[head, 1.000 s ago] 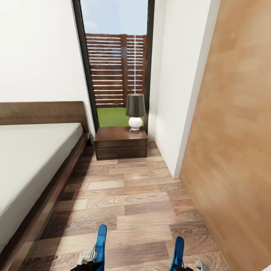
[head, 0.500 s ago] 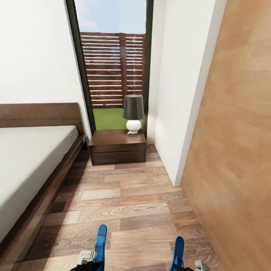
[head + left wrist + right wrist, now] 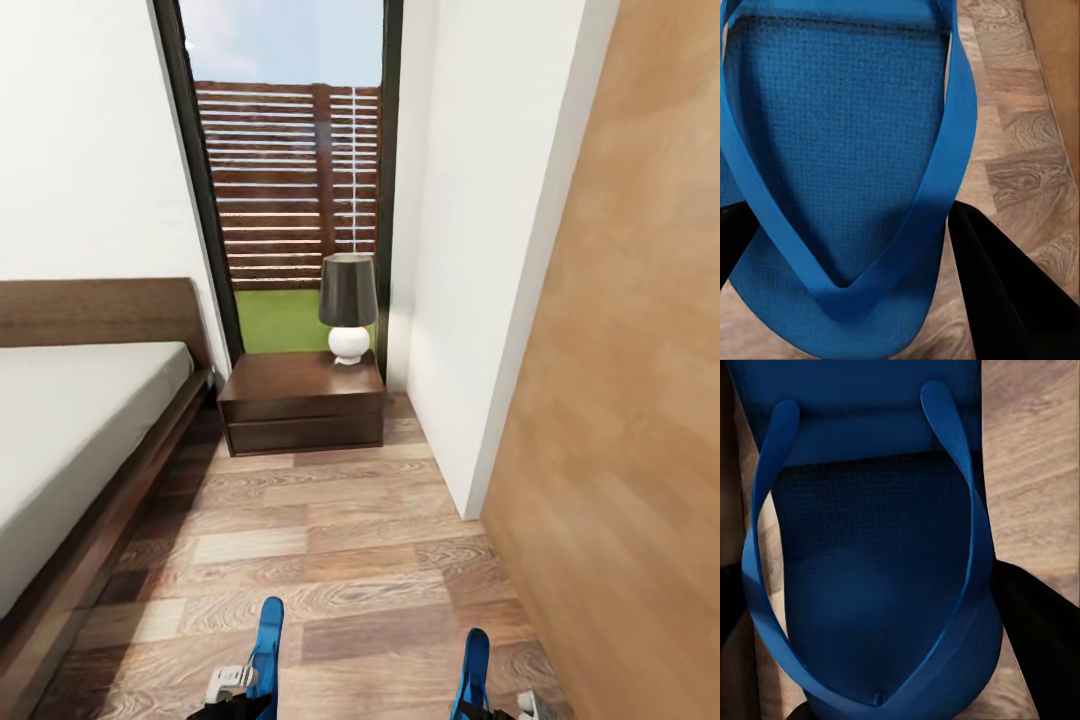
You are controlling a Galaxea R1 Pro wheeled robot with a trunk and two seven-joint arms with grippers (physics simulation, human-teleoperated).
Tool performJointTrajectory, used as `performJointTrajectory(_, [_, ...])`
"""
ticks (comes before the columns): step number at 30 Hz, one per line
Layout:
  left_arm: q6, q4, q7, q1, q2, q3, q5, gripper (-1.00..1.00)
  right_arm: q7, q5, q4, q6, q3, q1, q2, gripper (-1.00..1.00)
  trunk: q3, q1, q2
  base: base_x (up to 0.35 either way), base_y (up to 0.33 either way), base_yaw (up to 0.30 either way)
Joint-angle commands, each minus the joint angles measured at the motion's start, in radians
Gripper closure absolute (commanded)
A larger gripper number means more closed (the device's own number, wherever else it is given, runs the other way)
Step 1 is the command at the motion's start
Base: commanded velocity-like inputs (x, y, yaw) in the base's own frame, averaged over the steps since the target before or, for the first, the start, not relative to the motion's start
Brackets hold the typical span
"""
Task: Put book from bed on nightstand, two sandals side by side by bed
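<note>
Each arm carried one blue flip-flop, held upright on edge at the head view's lower rim. The left sandal [image 3: 266,640] sat at about seven o'clock, pinched in the left gripper [image 3: 851,247], whose dark fingers [image 3: 1001,289] pressed against the sole's two edges. The right sandal [image 3: 472,672] sat at about five o'clock in the right gripper [image 3: 870,615], its fingers [image 3: 1042,645] flanking the sole and apparently clamped on it, though shadow blurred the contact.

The bed [image 3: 70,440] lay at nine o'clock, its pale mattress bare in the part visible. The nightstand [image 3: 300,400] stood just before twelve o'clock, beside the headboard and before a tall window [image 3: 290,190], with a lamp [image 3: 348,305] on its top. A wood-plank floor [image 3: 330,550] ran between bed and a white wall [image 3: 470,250] at two o'clock.
</note>
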State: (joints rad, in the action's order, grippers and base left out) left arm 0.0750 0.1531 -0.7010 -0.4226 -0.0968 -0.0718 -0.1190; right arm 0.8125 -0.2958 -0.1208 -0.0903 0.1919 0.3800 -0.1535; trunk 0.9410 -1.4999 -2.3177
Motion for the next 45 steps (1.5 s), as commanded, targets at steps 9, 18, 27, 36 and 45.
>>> performJointTrajectory(9, [0.002,-0.001,-0.006,-0.001,0.000,-0.008,0.002,1.00,0.005,-0.002,0.000,-0.011,0.009,0.000,0.000,1.00,0.001,0.000,0.000,0.327,-0.006,0.000])
performJointTrajectory(18, [0.002,-0.001,-0.006,-0.001,0.000,-0.008,0.002,1.00,0.005,-0.002,0.000,-0.011,0.009,0.000,0.000,1.00,0.001,0.000,0.000,0.327,0.000,0.000])
performJointTrajectory(27, [0.002,-0.001,-0.006,-0.001,0.000,-0.008,0.002,1.00,0.005,-0.002,0.000,-0.011,0.009,0.000,0.000,1.00,0.001,0.000,0.000,0.327,0.000,0.000])
performJointTrajectory(36, [0.002,-0.001,-0.006,-0.001,0.000,-0.009,0.002,1.00,0.005,-0.002,0.000,-0.011,0.009,0.000,0.000,1.00,0.001,0.000,0.000,0.327,0.000,0.000])
performJointTrajectory(45, [0.002,-0.001,-0.006,-0.001,0.000,-0.009,0.002,1.00,0.005,-0.002,0.000,-0.011,0.009,0.000,0.000,1.00,0.001,0.000,0.000,0.327,0.000,0.000])
